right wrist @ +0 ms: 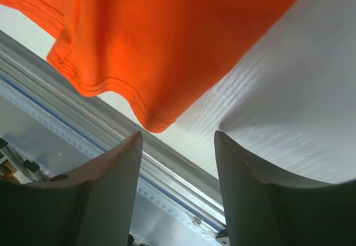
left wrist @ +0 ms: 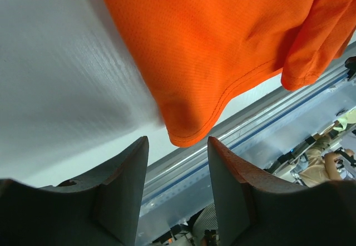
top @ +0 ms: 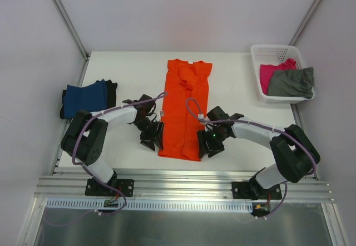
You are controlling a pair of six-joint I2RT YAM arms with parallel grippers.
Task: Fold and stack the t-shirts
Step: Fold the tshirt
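Note:
The orange t-shirt [top: 186, 107] lies in a long narrow strip down the middle of the table, collar at the far end. My left gripper [top: 151, 142] is open and empty at its near left corner [left wrist: 186, 134]. My right gripper [top: 210, 146] is open and empty at its near right corner [right wrist: 156, 121]. Neither touches the cloth. A folded navy blue t-shirt [top: 84, 98] lies at the far left. The magenta pink t-shirt [top: 273, 72] and the grey-olive t-shirt [top: 292, 83] lie crumpled in the basket.
The white lattice basket [top: 257, 54] stands at the far right corner. The table's near edge and metal rail [top: 183, 179] lie just behind both grippers. White walls enclose the table.

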